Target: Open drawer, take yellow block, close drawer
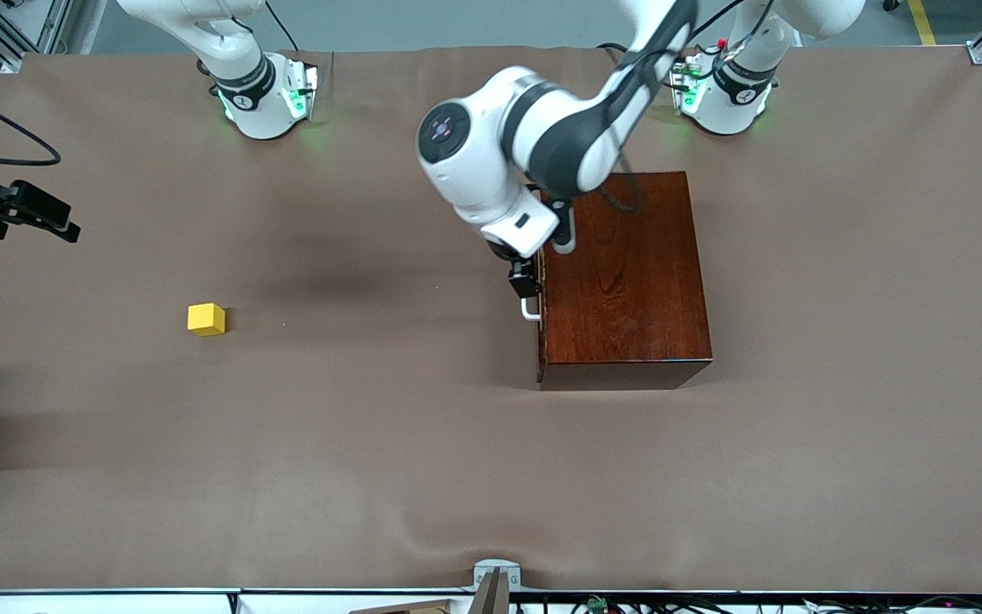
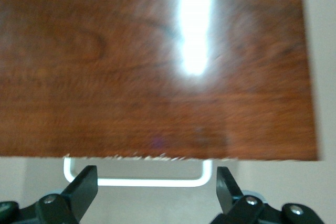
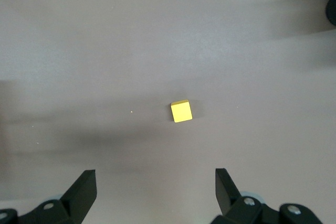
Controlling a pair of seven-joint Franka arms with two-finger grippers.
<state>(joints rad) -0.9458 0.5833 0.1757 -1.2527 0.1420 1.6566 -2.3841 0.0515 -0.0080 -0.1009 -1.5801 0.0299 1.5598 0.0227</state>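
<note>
The left arm hides the drawer (image 1: 541, 294) front and part of its handle (image 1: 529, 310).

Drawer (image 1: 541, 294) shut (white handle (image 1: 529, 309) showing); yellow block (image 1: 206, 319) flat on table, well apart.

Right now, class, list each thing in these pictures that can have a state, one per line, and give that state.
drawer: shut, front flush with the box.
white handle: free, between open fingers, not gripped.
yellow block: resting on the table, toward the right arm's end, not held.
left gripper: open, at the handle.
right gripper: open, over the block.
</note>
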